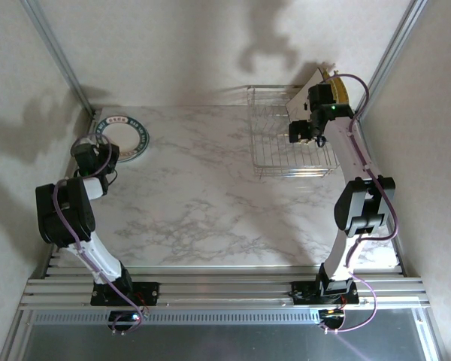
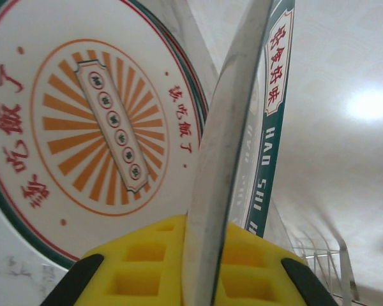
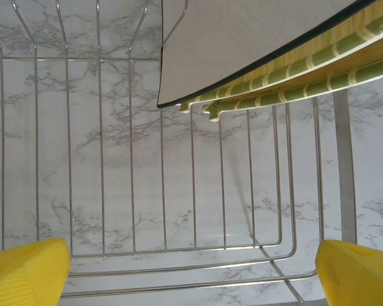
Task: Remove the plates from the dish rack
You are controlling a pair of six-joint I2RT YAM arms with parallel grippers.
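Pale walls stand round a white marble table (image 1: 203, 195) with grey lines in it; two robot arms are fixed at its near edge.

At the far right corner of the table sits the silver wire dish rack (image 1: 292, 139); its thin bars have the marble showing through them. The right arm (image 1: 361, 195) reaches up the right side and hangs over the rack; the left arm (image 1: 71, 214) bends toward the far left corner.

Three square plates lean in the far right corner of the rack; the white square plate (image 3: 242, 44) has a dark edge, and the two striped square plates (image 3: 319, 70) just behind it are green and yellow.

At the far left corner of the table is a round plate (image 1: 124, 135) with a teal rim; in the left wrist view this plate (image 2: 226, 146) is seen edge on, and a second round plate (image 2: 83, 127) beside it has orange rays and red writing.

The left gripper (image 2: 204, 239) is squeezed tight on the round plate's rim; its yellow fingers (image 2: 147, 268) press both sides.

The right gripper (image 3: 191, 274) is spread wide above the rack; its yellow pads (image 3: 25, 274) hold nothing.
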